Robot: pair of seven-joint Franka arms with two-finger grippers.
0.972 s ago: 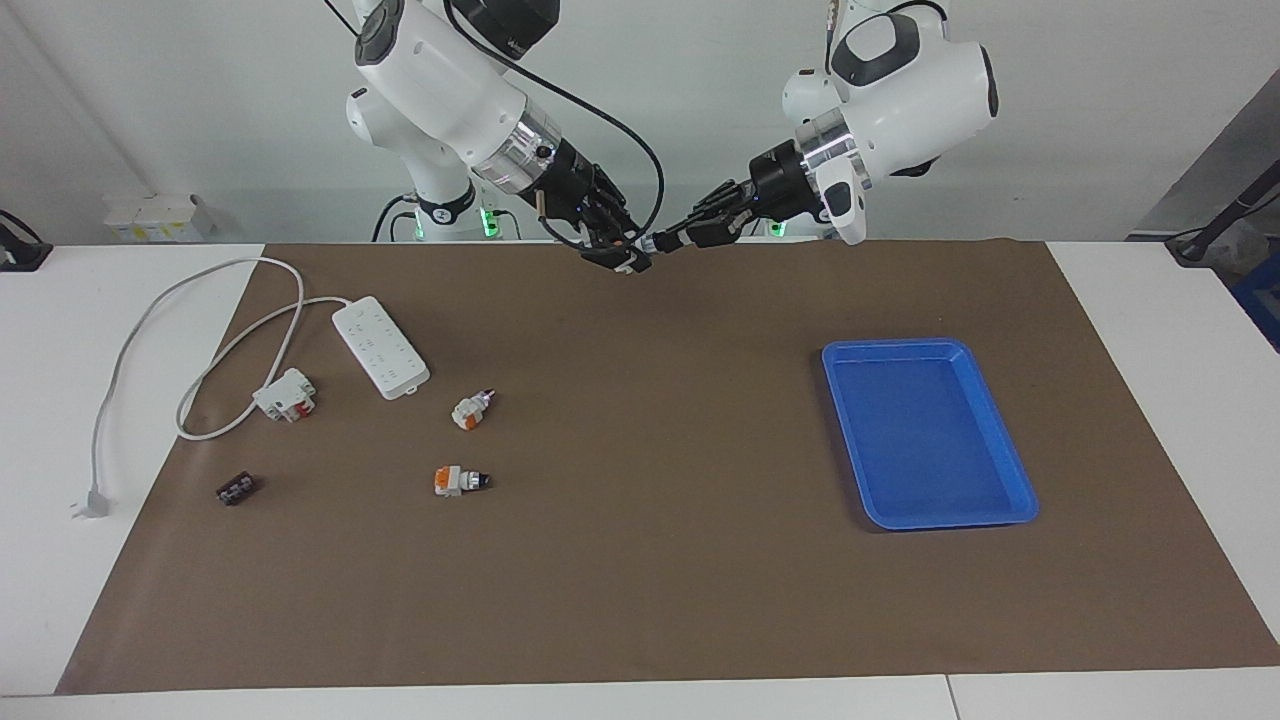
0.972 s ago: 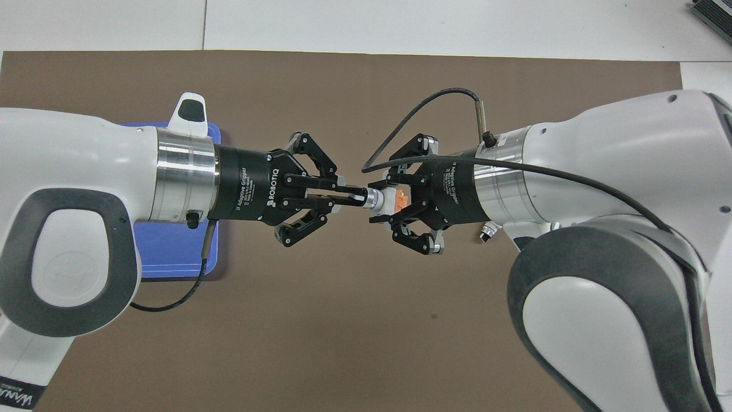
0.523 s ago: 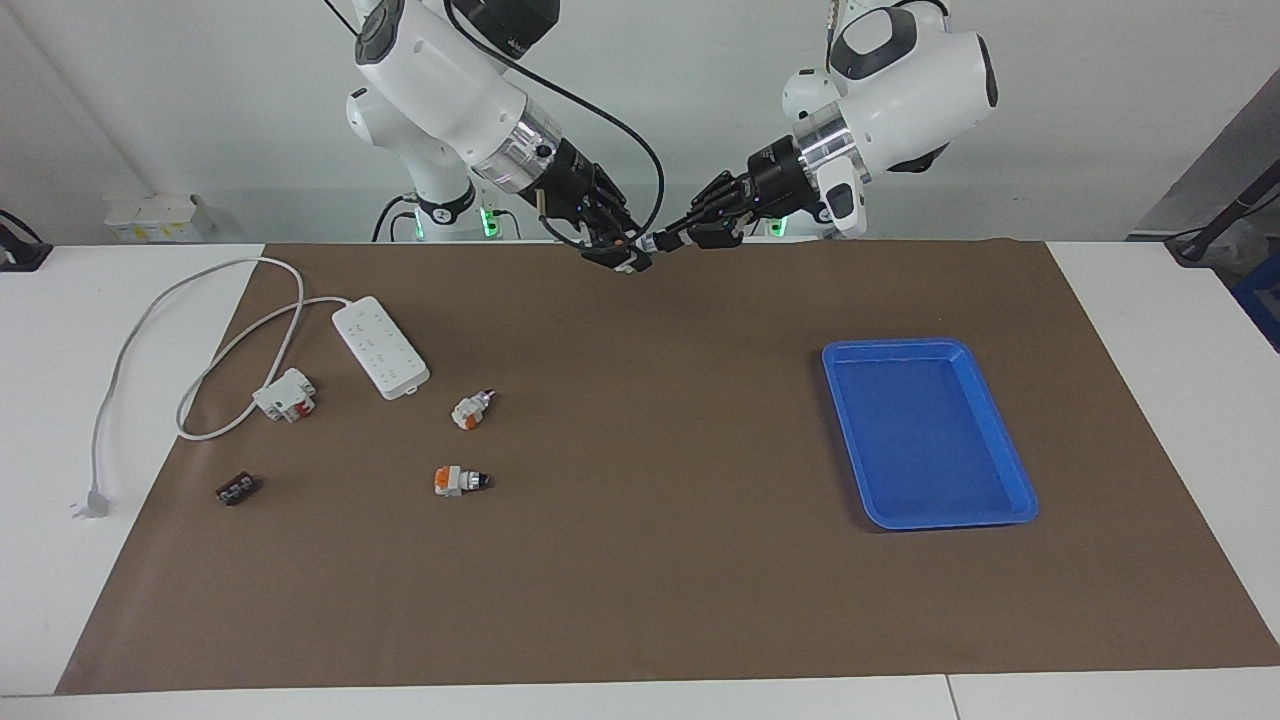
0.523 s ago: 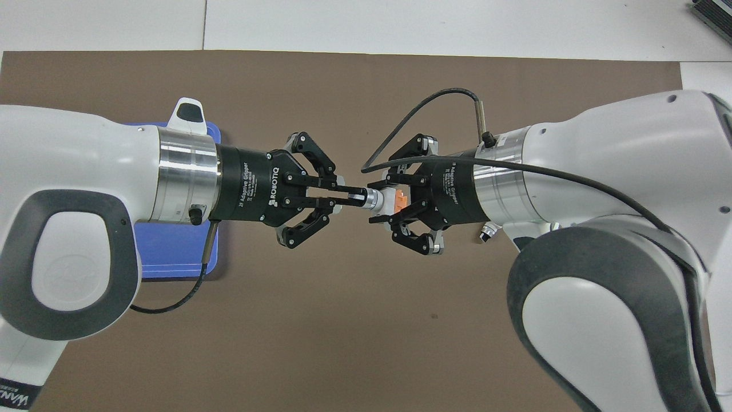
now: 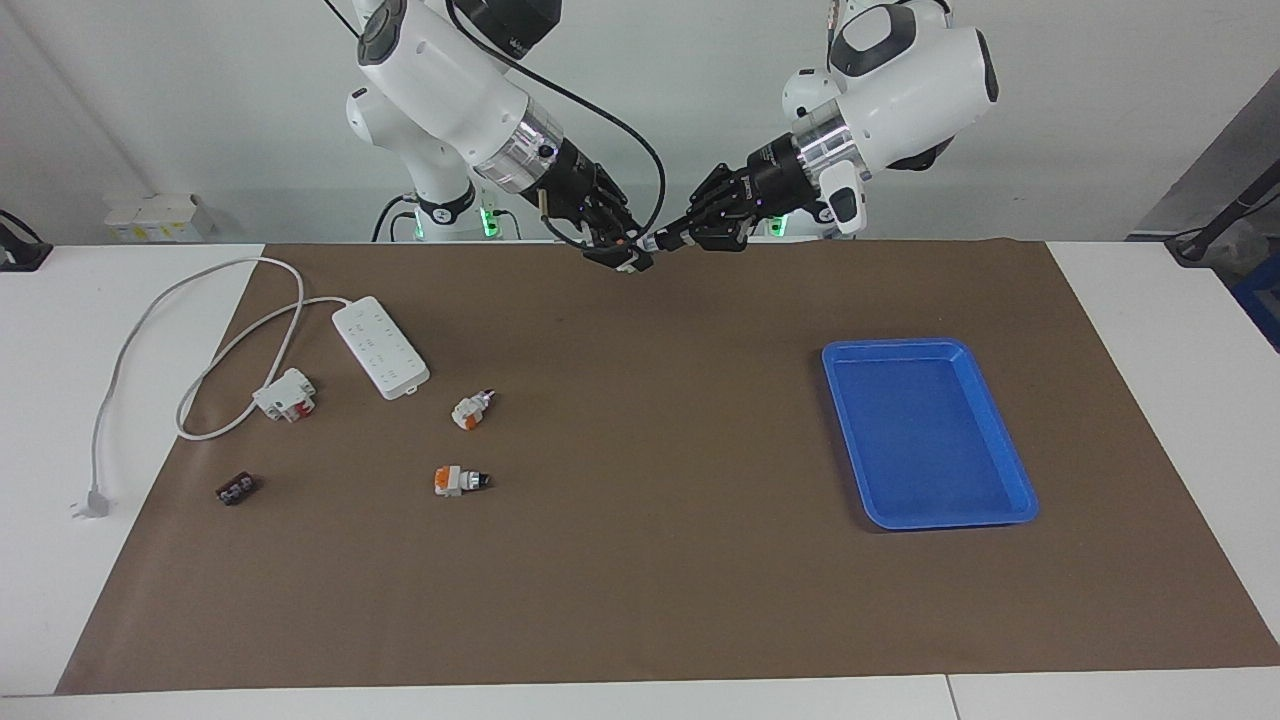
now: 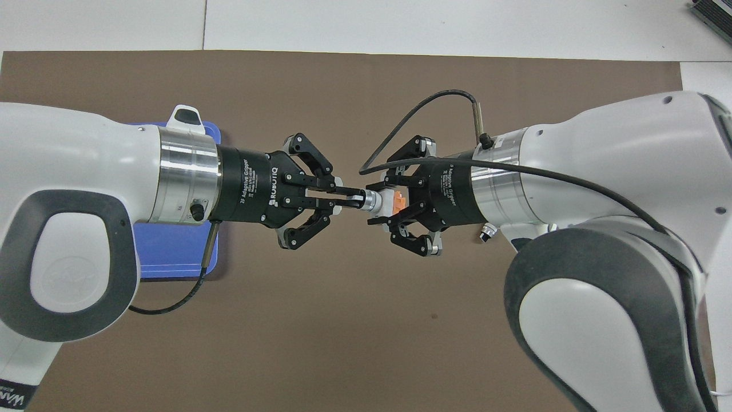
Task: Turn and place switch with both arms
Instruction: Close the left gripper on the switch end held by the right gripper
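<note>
facing view: raised over the brown mat (image 5: 640, 560) at the robots' end, about midway along the table, the right gripper (image 5: 622, 250) and the left gripper (image 5: 668, 241) meet tip to tip. between them the switch (image 5: 648, 243), held in the air; its colours hardly readable from here. resting on the mat toward the right arm's end: two more switches (image 5: 472, 409) (image 5: 459, 481), a white power strip (image 5: 381, 346) nearer the robots, a white-and-red block (image 5: 285, 394) beside its cable, a small dark piece (image 5: 236, 490). toward the left arm's end, a blue tray (image 5: 926, 432), nothing seen inside.

overhead view: clearer here. right gripper (image 6: 382, 211) clamped around the white body and orange block of the switch (image 6: 384, 200). left gripper (image 6: 350, 199) pinched narrow on the dark knob tip, fingertips nearly together, outer links splayed to the sides. switch lying level between the two, knob end toward the left gripper. blue tray (image 6: 171, 252) partly hidden under the left arm.
</note>
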